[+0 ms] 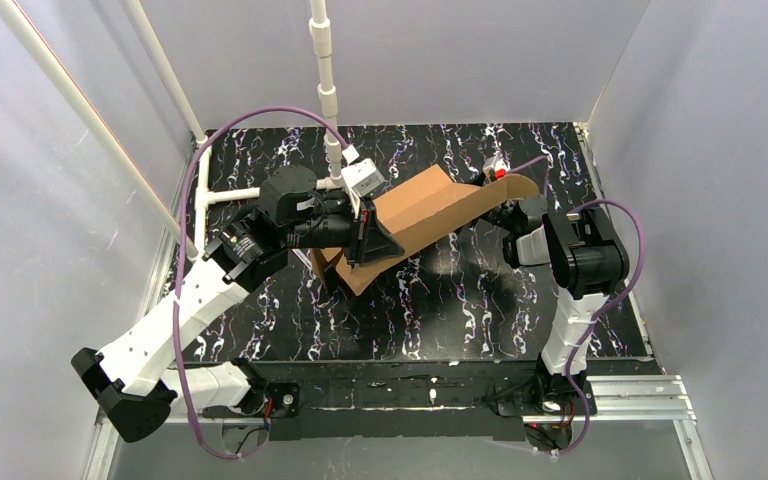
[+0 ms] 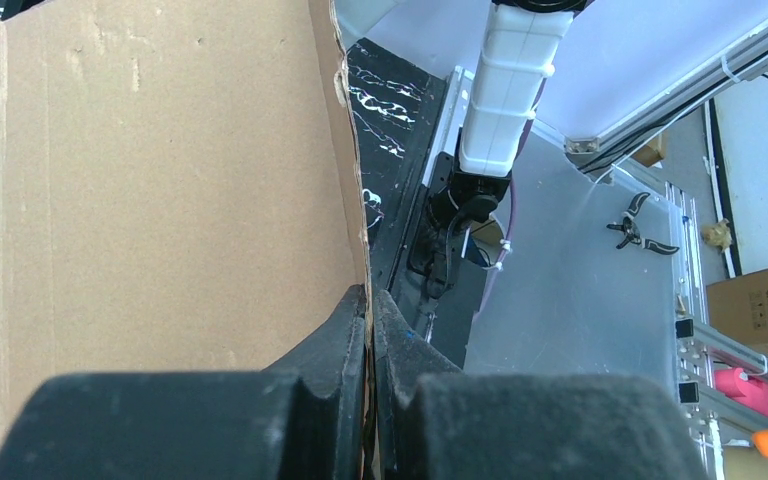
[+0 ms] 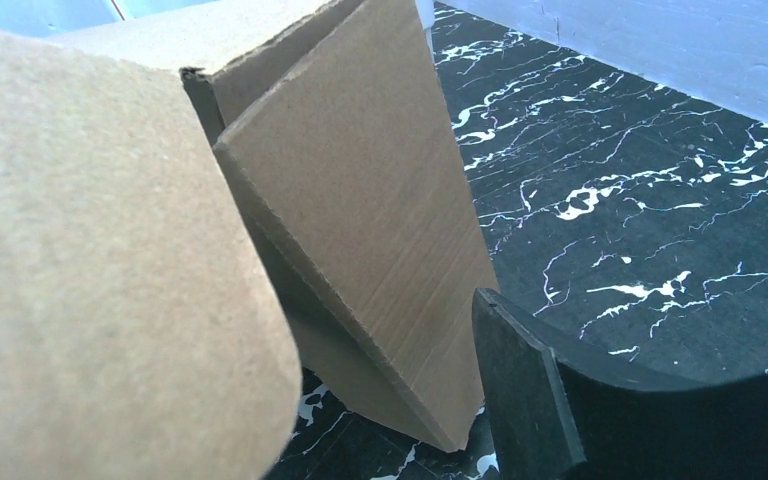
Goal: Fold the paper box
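Observation:
The paper box (image 1: 430,205) is a brown corrugated cardboard sheet, partly folded and held tilted above the black marbled table (image 1: 440,310). Its lower left corner rests near the table. My left gripper (image 1: 365,235) is shut on the box's left edge. In the left wrist view the fingertips (image 2: 355,320) pinch the thin cardboard edge (image 2: 160,180). My right gripper (image 1: 513,212) is at the box's raised right end. In the right wrist view only one dark finger (image 3: 525,390) shows. A rounded flap (image 3: 110,300) hides the other, and a folded panel (image 3: 360,190) stands in the wide gap.
A white pipe frame (image 1: 325,90) stands at the back left, close to the left arm. A small red and white part of the right arm shows at the back of the table. White walls enclose the table on three sides. The right arm's base (image 2: 500,90) shows in the left wrist view.

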You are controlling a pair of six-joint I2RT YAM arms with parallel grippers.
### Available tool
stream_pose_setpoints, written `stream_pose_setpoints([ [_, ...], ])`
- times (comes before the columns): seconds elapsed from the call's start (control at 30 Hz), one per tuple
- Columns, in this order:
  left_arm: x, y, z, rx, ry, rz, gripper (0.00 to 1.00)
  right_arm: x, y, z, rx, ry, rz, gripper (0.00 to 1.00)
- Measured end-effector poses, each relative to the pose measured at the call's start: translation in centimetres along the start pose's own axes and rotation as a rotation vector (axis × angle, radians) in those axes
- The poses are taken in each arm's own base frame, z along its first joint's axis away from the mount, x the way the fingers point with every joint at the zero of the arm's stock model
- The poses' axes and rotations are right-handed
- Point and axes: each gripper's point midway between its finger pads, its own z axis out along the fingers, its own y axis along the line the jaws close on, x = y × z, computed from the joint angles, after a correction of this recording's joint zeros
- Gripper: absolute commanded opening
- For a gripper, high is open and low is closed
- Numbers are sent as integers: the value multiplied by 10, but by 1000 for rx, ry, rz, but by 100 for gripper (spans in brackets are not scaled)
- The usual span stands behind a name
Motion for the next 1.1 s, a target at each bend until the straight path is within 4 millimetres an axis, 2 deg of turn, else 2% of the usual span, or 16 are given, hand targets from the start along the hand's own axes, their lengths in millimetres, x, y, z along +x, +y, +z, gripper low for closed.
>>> stream_pose_setpoints([
  [0.33, 0, 5, 1, -23, -5, -8, 0, -2, -4, -5, 16, -4, 45, 83],
  [0.47, -1, 7, 0, -33, -11, -26, 0, -6, -5, -7, 21, -10, 46, 76],
  [0.77, -8, 14, -3, -58, -40, -94, 0, -28, -1, -4, 9, -40, 9, 55],
  [1.1, -24, 19, -7, -65, -101, -183, 0, -42, -2, -5, 32, -34, -47, 41],
])
